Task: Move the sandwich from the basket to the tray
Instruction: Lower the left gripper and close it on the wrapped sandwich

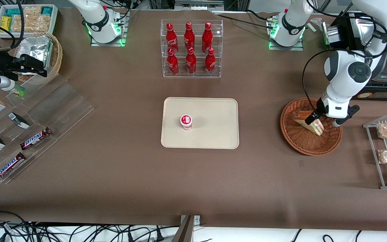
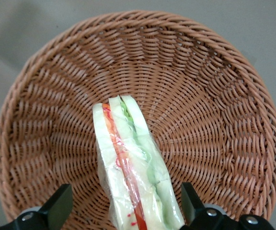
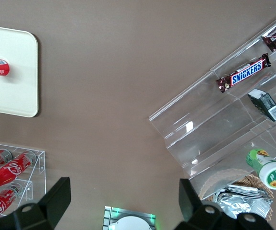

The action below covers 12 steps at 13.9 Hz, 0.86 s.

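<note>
- Left arm's gripper (image 1: 324, 120) above the round reddish-brown woven wicker basket (image 1: 301, 141), toward the working arm's end of the brown worktop (image 1: 113, 174).
- Small triangular wedge sandwich (image 2: 133, 172), white bread with red and green filling under clear wrap, lies in that basket, not yet lifted by the look of it.
- Fingers (image 2: 56, 206) spread wide, one above each side of the sandwich; wrist view shows a gap between each black fingertip and the bread, so nothing pinched yet.
- Key relation: sandwich sits below the fingers, its long axis running away from the wrist camera toward the basket's middle, crosswise to the closing line. Filling layers face up, bread faces turned toward the fingertips.
- Judgement: step in hand is the grasp; closing should catch the two bread faces. Soft bread, slippery wrap, so squeeze could crush or slip.
- Flat rectangular cream plastic tray (image 1: 213, 111) well apart from the basket, mid-worktop, nearer the front camera than the clear rack of red bottles (image 1: 190, 48).
- Small red cup with white lid (image 1: 186, 121) already stands on the tray; bare tray around it for the drop.
</note>
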{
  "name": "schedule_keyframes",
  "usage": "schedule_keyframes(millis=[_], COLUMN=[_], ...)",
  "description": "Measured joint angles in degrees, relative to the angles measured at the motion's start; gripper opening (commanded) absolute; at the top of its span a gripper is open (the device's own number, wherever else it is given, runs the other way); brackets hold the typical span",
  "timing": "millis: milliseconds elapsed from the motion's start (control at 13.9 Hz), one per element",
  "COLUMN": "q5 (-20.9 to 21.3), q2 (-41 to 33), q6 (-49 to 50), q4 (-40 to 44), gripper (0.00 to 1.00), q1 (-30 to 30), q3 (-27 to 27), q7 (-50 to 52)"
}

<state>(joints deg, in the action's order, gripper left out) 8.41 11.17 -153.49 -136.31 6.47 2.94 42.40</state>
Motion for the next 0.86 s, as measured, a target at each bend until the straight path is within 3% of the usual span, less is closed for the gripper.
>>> schedule_keyframes(millis=[144, 216, 288, 360, 649, 865], q5=[0.0, 0.2, 0.7, 1.5, 5.2, 5.3], q2=[1.2, 1.8, 2.3, 2.6, 2.7, 2.6], q6=[-1.1, -1.6, -2.1, -2.4, -2.9, -1.9], q4=[-0.1, -0.1, -0.1, -0.1, -0.1, 0.9], gripper=[1.0, 0.64, 0.19, 0.0, 0.0, 0.0], q1=[0.0, 0.0, 0.0, 0.0, 0.0, 0.0], q3=[0.0, 0.0, 0.1, 0.1, 0.1, 0.6], q7=[1.0, 1.7, 2.7, 3.8, 6.3, 6.3])
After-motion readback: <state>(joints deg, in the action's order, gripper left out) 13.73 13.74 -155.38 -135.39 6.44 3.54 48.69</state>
